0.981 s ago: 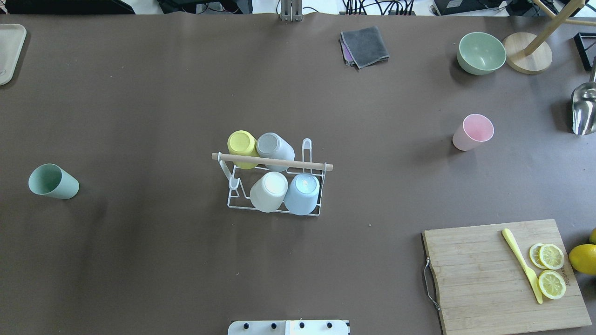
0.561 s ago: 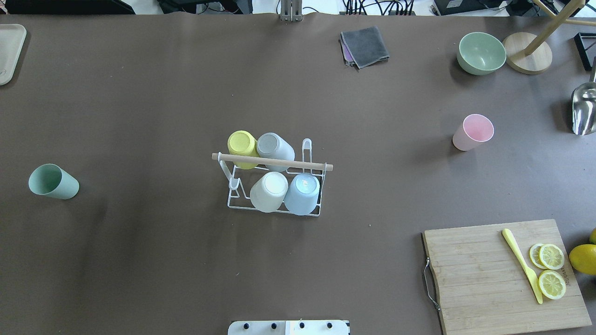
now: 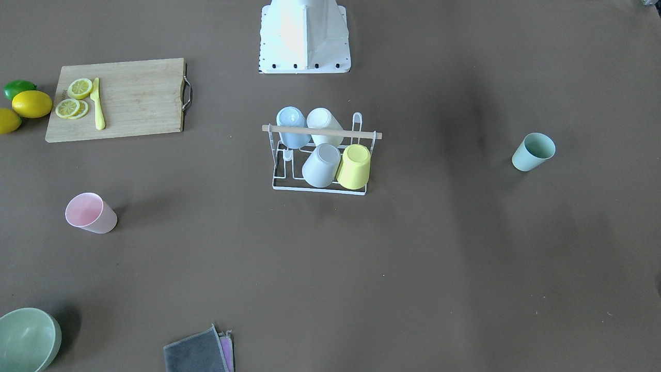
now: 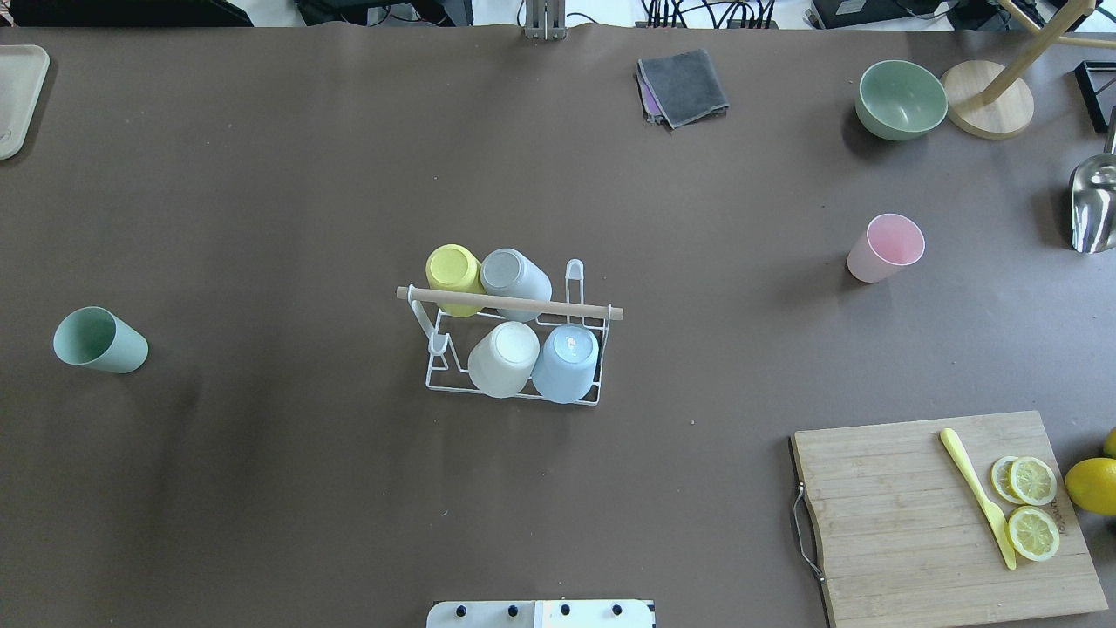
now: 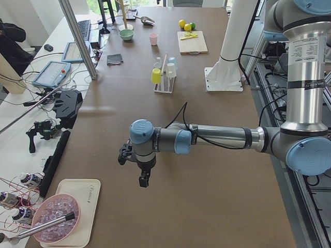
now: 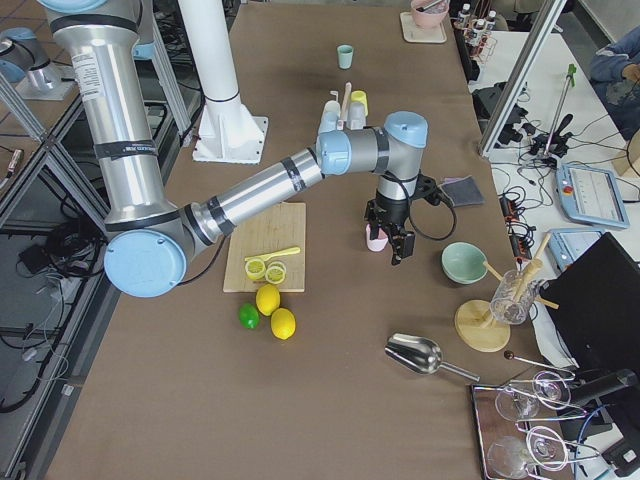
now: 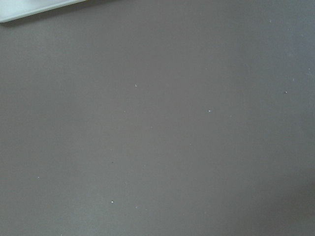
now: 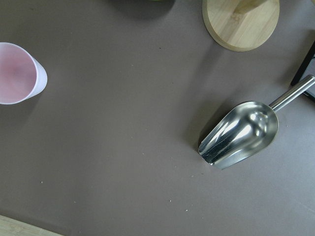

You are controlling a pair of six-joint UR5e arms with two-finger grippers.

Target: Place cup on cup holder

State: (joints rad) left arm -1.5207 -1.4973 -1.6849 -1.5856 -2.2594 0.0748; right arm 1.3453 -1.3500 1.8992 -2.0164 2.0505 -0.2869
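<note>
The white wire cup holder (image 4: 510,303) with a wooden rod stands mid-table and carries yellow, grey, white and blue cups upside down; it also shows in the front-facing view (image 3: 320,133). A pink cup (image 4: 885,247) stands upright at the right, also in the right wrist view (image 8: 17,73). A green cup (image 4: 98,340) stands at the left. My left gripper (image 5: 144,178) hangs over bare table near the tray end. My right gripper (image 6: 393,238) hangs by the pink cup (image 6: 376,238). The right gripper is open; I cannot tell whether the left gripper is open or shut.
A cutting board (image 4: 898,488) with lemon slices and a yellow knife lies at the near right. A green bowl (image 4: 901,98), a wooden stand base (image 4: 990,100), a metal scoop (image 8: 241,132) and a grey cloth (image 4: 683,85) lie along the far edge. A tray (image 4: 17,96) sits far left.
</note>
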